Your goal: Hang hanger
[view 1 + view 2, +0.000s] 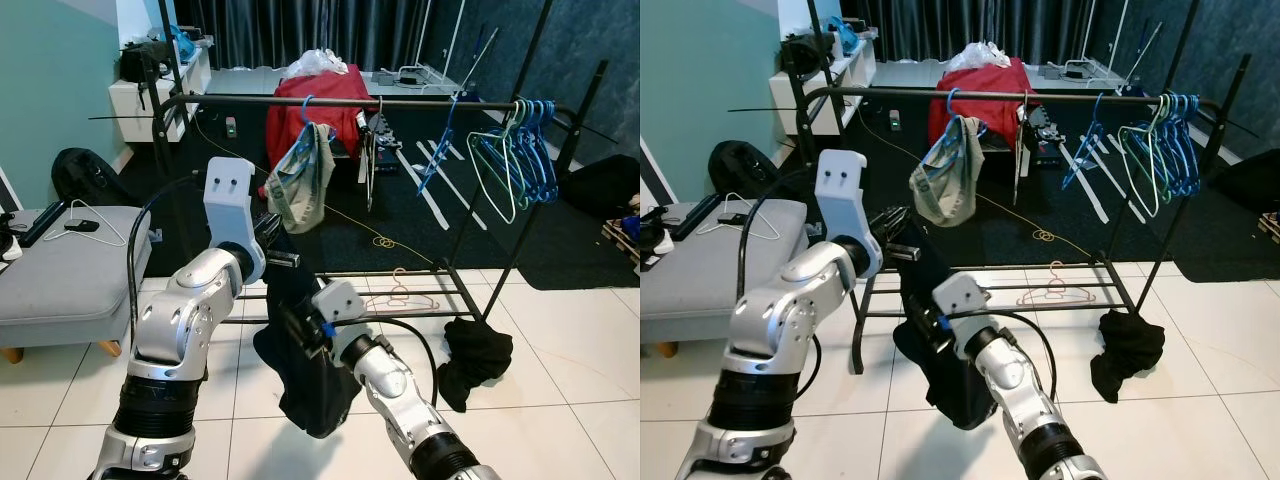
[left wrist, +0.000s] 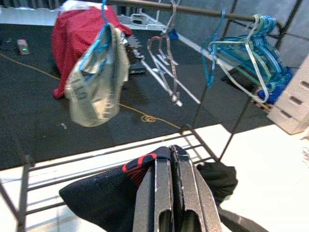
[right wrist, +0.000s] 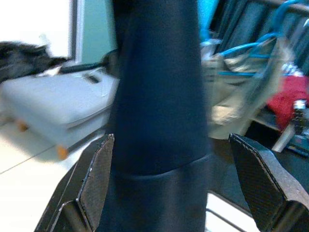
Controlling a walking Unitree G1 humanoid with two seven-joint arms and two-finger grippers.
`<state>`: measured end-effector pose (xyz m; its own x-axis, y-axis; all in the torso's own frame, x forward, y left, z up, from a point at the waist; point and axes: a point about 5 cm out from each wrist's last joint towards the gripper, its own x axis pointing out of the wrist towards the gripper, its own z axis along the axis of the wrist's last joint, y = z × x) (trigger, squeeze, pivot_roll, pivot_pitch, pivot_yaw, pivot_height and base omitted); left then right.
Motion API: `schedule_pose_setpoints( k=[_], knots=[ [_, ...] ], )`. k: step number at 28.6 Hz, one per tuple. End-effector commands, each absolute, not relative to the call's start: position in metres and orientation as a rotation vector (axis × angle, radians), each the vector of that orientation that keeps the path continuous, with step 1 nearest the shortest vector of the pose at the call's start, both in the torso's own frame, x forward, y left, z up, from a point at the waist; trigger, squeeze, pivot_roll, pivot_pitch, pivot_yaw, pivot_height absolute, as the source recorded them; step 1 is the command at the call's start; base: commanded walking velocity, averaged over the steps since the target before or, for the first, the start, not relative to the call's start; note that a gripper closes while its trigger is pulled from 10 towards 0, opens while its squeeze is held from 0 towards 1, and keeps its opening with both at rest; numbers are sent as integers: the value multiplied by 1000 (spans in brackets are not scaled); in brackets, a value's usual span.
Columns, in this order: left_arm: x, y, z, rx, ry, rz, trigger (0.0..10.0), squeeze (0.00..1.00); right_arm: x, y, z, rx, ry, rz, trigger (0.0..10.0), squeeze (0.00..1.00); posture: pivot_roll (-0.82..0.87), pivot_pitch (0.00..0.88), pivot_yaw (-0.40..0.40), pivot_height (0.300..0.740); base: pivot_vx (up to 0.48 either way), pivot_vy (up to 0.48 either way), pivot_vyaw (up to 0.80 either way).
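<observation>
My left gripper (image 1: pixel 287 256) is shut on the top of a black garment (image 1: pixel 305 370) with red trim (image 2: pixel 140 164), which hangs down toward the tiled floor. My right gripper (image 1: pixel 292 326) is open, its two fingers (image 3: pixel 96 176) standing on either side of the hanging garment (image 3: pixel 159 121) lower down. Behind stands a black clothes rack (image 1: pixel 420 103). On its rail hang a blue hanger with a beige garment (image 1: pixel 300 175), one blue hanger (image 1: pixel 440 150) and a bunch of teal and blue hangers (image 1: pixel 520 150).
A pink hanger (image 1: pixel 405 290) lies by the rack's lower shelf and a black cloth (image 1: pixel 475 360) is heaped on the tiles at its right foot. A grey cushioned bench (image 1: pixel 60 270) stands to the left. A red cloth (image 1: pixel 320 100) is draped behind the rack.
</observation>
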<state>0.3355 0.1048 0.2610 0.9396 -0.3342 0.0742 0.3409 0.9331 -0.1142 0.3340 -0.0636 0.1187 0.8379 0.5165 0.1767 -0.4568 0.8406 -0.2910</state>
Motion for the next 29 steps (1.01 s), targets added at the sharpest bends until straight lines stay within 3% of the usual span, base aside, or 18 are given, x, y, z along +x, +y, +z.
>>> schedule_pose_setpoints(
  k=[1,18,19,20,21,23,24,29],
  knots=[
    [331,100,275,-146,-95,-381,10000,0,334,-64,113,-242,-236,529,10000,0,61,41,4,740,0,0,0],
    [318,86,290,-218,-95,-499,10000,0,342,-69,104,-128,-129,544,10000,0,63,43,0,740,0,0,0],
    [318,86,290,-222,-89,-502,10000,0,343,-68,105,-120,-125,554,4784,0,63,44,0,740,0,0,0],
    [318,86,290,-226,-85,-503,10000,0,343,-68,105,-115,-124,561,4784,0,63,44,0,740,0,0,0],
    [318,86,290,-226,-84,-502,10000,0,343,-68,104,-108,-120,566,1882,0,62,44,0,740,0,0,0],
    [318,86,290,-226,-82,-501,10000,0,343,-68,104,-104,-118,568,1882,0,62,44,0,740,0,0,0],
    [318,87,291,-227,-81,-499,10000,0,343,-69,104,-99,-115,569,0,0,63,44,1,740,0,0,0],
    [318,88,291,-231,-77,-499,10000,0,344,-72,103,-90,-109,569,0,0,62,42,2,740,0,0,0]
  ],
)
